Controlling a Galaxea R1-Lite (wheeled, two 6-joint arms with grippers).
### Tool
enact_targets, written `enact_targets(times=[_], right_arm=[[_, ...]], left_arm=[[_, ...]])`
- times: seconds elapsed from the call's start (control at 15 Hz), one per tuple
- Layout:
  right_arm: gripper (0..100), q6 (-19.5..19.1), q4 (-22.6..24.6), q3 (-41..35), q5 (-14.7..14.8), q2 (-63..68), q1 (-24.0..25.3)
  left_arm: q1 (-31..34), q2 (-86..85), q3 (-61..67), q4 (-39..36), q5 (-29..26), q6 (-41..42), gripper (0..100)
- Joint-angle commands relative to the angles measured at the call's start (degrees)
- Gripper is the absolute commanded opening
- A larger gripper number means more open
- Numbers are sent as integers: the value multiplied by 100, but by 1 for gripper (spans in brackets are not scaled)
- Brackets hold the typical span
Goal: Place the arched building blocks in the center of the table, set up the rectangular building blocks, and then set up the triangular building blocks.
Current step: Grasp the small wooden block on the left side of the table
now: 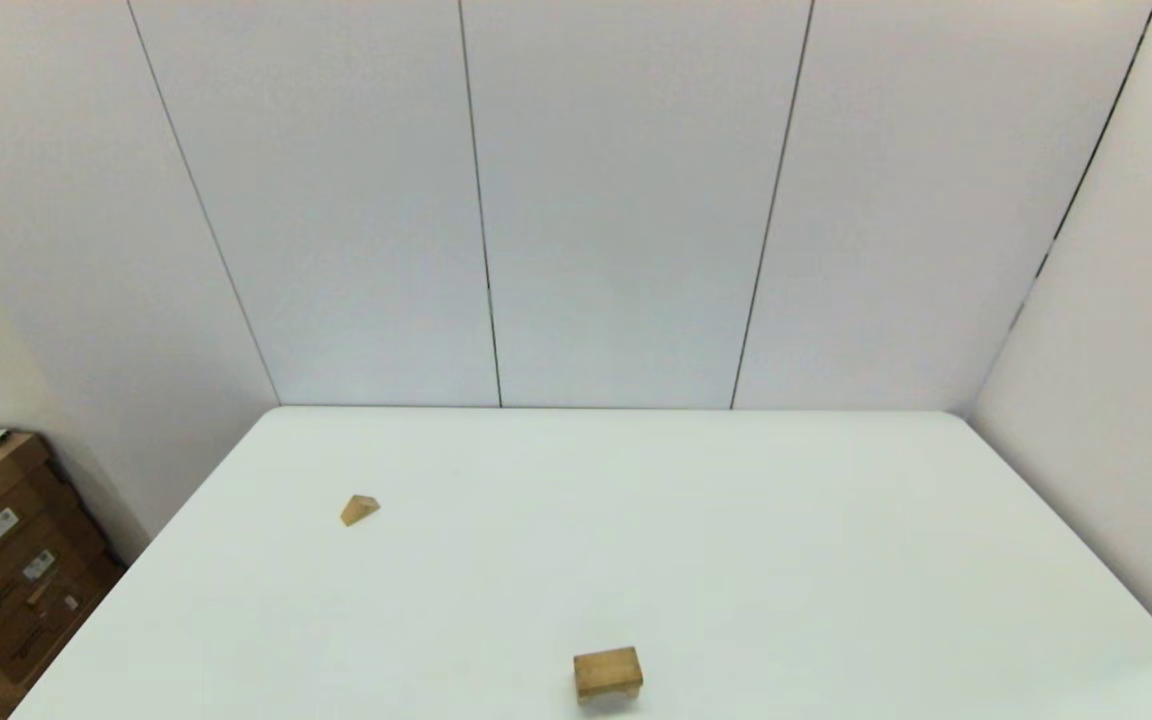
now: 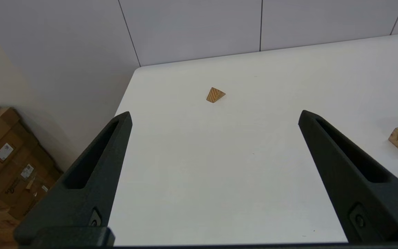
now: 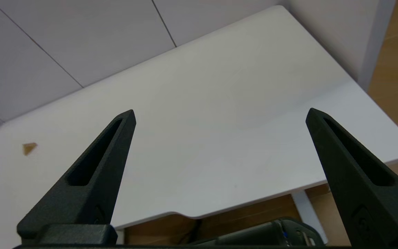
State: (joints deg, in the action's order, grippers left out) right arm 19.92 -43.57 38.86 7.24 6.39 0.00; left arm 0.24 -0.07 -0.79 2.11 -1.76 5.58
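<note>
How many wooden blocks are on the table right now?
2: the triangular block toward the table's left side, and the arched block at the near edge. Others may lie out of view.

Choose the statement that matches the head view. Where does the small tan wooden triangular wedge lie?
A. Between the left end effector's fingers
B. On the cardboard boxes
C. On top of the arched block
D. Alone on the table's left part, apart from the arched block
D: the small tan wooden triangular wedge lies alone on the large white table, left of and beyond the tan wooden arched block near the front edge.
</note>
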Motion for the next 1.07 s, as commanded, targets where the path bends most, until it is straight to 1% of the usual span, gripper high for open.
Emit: enact_targets(times=[0.07,0.13,0.27,0.33,0.4,0.47,0.53,0.73,1.07], right_arm=[[100,-1192,683,-1083,-39,-639,-9],[100,-1570,1202,-1487,-118,-639,0],[100,-2291,2415,-2630,-162,-639,-9],[100,-2414,2977,-3087,-197,-639,-9],[100,-2414,3443,-3333,-276,-648,0],[100,-2414,3575,-3412,-460,-639,0],[100,-2405,3610,-3447,-575,-639,-9],[100,-2440,3636,-3623,-812,-639,-9],[100,-2317,3636,-3623,-794,-639,0]], left_arm=[[2,7,0,0,-9,13,100],[2,7,9,0,0,13,100],[2,7,9,0,0,22,100],[2,7,9,0,0,13,100],[2,7,9,-9,9,-5,100],[2,7,9,-9,26,-31,100],[2,7,9,-9,35,-40,100],[2,7,9,0,17,22,100],[2,7,0,0,79,-40,100]])
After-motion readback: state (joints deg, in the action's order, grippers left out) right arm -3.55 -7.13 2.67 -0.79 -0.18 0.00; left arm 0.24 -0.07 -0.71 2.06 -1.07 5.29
